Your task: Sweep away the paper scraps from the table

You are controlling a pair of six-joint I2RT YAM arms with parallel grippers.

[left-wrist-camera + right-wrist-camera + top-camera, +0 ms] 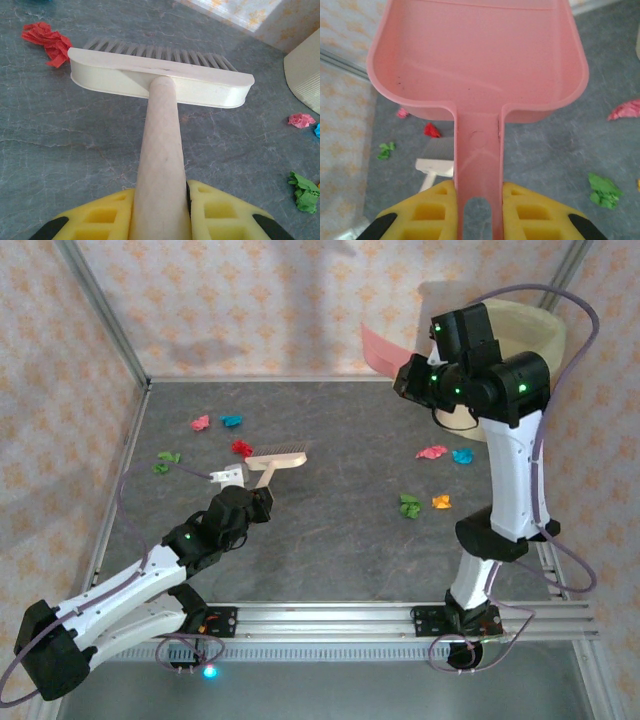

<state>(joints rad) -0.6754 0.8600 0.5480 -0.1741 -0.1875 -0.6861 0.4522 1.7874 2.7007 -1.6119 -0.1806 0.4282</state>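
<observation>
The table (330, 530) is a broad dark grey slab, railed at its edges. The left arm (130, 590) lies low, reaching from the near left corner towards the middle. The right arm (510, 470) stands tall on the right side. A cream bin (548, 328) sits in the far right corner, partly behind that arm.

The right pincer (479, 207) pinches the handle of a pink dustpan (480, 65), its yellow pads tight on either side. The pan is held up off the table, near the bin.

The left pincer (160, 212) pinches the pale handle of a brush (160, 87). The brush head sits low, left of the middle, with its bristles pointing to the far side. I cannot tell whether they touch the surface.

The scraps (410, 506) all lie loose on the table in two groups:
- **Left group:** a red scrap (241, 448) sits just beside the left end of the brush head. A pink scrap (200, 423) and a blue scrap (231, 421) lie farther off, and green bits (166, 460) lie nearer the left rail.
- **Right group:** a pink wad (431, 452) and a blue wad (461, 455) lie side by side. A green wad and an orange wad (441, 502) lie nearer.
</observation>
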